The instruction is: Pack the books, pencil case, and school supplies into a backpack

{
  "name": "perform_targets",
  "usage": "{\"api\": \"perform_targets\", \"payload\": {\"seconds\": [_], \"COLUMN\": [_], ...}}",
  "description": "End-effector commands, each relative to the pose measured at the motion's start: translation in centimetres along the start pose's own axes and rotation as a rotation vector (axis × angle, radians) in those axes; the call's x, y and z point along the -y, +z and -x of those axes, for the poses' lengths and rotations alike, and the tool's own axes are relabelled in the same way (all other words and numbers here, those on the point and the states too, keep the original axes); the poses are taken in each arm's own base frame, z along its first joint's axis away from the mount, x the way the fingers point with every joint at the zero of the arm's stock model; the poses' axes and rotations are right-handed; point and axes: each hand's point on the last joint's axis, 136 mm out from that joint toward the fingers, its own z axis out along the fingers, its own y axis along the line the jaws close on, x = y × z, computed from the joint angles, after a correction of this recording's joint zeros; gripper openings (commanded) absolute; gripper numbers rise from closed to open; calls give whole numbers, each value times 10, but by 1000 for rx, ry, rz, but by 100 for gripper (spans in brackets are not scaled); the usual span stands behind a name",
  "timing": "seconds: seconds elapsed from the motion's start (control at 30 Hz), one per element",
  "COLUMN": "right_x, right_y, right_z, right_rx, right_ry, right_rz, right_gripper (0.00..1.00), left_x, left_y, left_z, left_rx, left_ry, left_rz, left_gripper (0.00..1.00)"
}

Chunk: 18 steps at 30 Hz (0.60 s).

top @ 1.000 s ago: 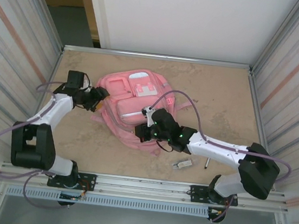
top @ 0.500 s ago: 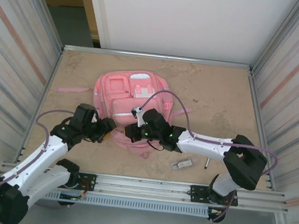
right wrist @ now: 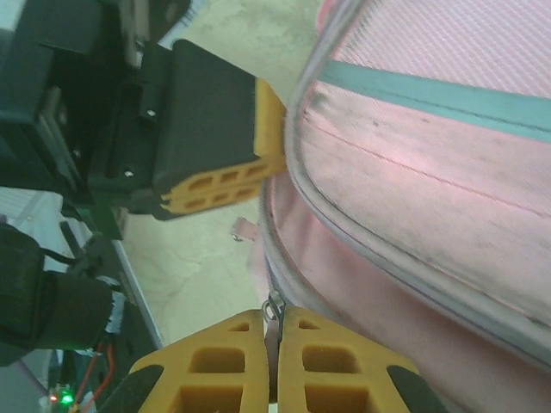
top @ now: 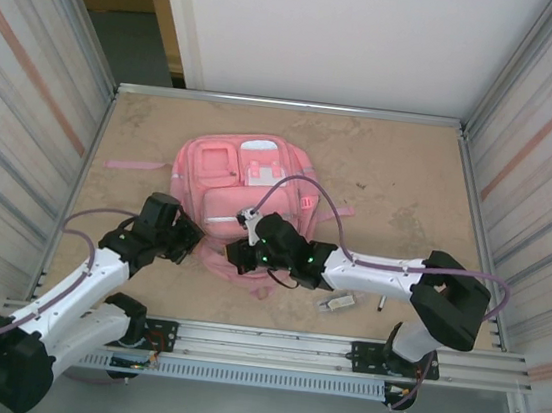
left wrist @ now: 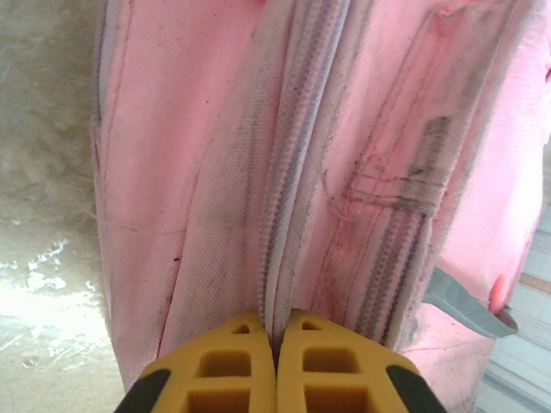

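The pink backpack [top: 228,172] lies flat in the middle of the table, its near edge bunched between both arms. My left gripper [top: 194,238] is at its near left corner, shut on the pale zipper seam [left wrist: 284,215] of the backpack [left wrist: 198,172]. At the near edge, my right gripper [top: 233,255] is shut on the metal zipper pull [right wrist: 274,306] of the backpack [right wrist: 430,172]. The left gripper [right wrist: 258,168] is seen close by in the right wrist view. The clear-and-grey item [top: 338,302] and the black pen [top: 382,300] lie near the front rail. The books and pencil case are out of view.
A pink strap [top: 128,164] trails left of the backpack. Metal walls [top: 23,135] close in both sides and a rail [top: 270,339] runs along the front. My right arm's cable [top: 309,185] loops over the backpack.
My left arm swung from the backpack's left side to its near left corner and shut on the zipper seam. My right gripper moved left along the near edge with the pull.
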Motion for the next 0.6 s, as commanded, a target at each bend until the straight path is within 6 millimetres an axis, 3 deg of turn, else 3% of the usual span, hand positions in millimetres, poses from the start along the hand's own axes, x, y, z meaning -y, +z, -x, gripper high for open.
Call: {"api": "perform_targets", "payload": {"seconds": [0.0,0.17,0.43,0.57], "right_x": [6,53,131,121], "right_y": [-21,-49,-95,-97], "right_z": [-8,-16,-8,0], "right_rx": [-14,-22,37,39], "right_ry": [-53,-69,-14,-80], "right_rz": [-53,-182,-317,-257], "right_gripper": [0,0,0,0], "left_x": [1,-5,-3,14], "left_y": [-5,-14,-23,-16], "left_z": [19,29,50,61], "left_rx": [74,78,46,-60], "left_ry": [19,6,18,83], "left_rz": [7,-3,-68,-54], "left_gripper": [0,0,0,0]}}
